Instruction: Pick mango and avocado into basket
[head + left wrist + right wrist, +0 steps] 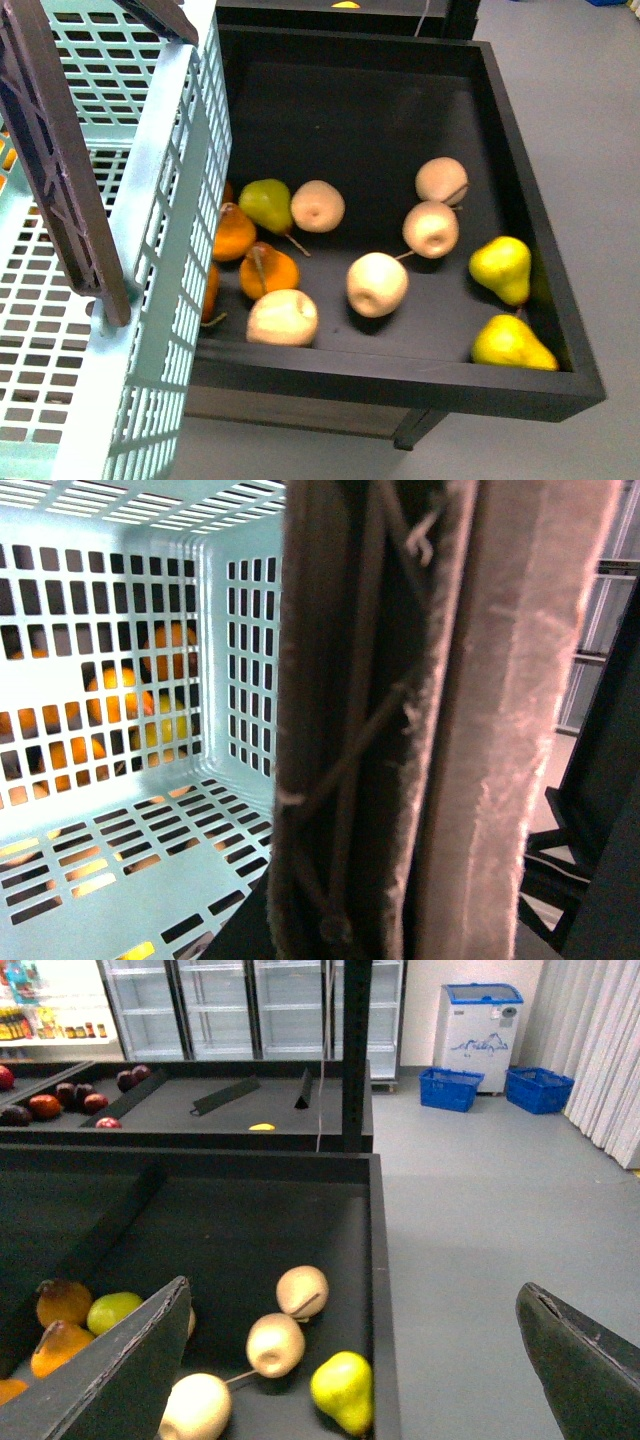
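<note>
Black bin [240,1230] beneath empty, wide-splayed right tool [352,1295]

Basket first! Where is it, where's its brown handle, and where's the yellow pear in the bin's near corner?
basket [150,190], front view, on its pale teal top rim.
brown handle [55,160], front view, middle of the ribbed bar.
yellow pear [510,345], front view, on its wide lower body.

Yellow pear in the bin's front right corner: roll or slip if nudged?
The pear looks glossy and smooth, so it may slip in a pinch. It seems to lie on its side, rounded belly down, so a push would probably roll it in an arc. The bin wall close by should stop it soon.
</note>
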Robot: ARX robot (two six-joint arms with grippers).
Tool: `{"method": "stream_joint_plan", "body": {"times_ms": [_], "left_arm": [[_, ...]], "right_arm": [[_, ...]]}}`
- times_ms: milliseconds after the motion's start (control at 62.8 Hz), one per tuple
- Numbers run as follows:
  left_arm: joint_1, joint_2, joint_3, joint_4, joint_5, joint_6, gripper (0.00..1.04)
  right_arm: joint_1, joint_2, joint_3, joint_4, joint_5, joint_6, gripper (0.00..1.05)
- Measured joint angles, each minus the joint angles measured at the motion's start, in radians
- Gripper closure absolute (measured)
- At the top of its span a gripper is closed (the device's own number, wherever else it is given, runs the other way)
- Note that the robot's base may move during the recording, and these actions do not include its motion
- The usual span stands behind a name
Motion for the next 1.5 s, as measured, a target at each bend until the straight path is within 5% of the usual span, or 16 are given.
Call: {"method": "stream_joint_plan", "body": {"times_ms": [1497], "left_arm": [[0.0, -0.001, -0.001, 0.0, -0.001, 0.0, 0.9]], "right_arm": [[0.0, 0.0, 0.0, -0.001, -0.001, 0.0, 0.09]]}}
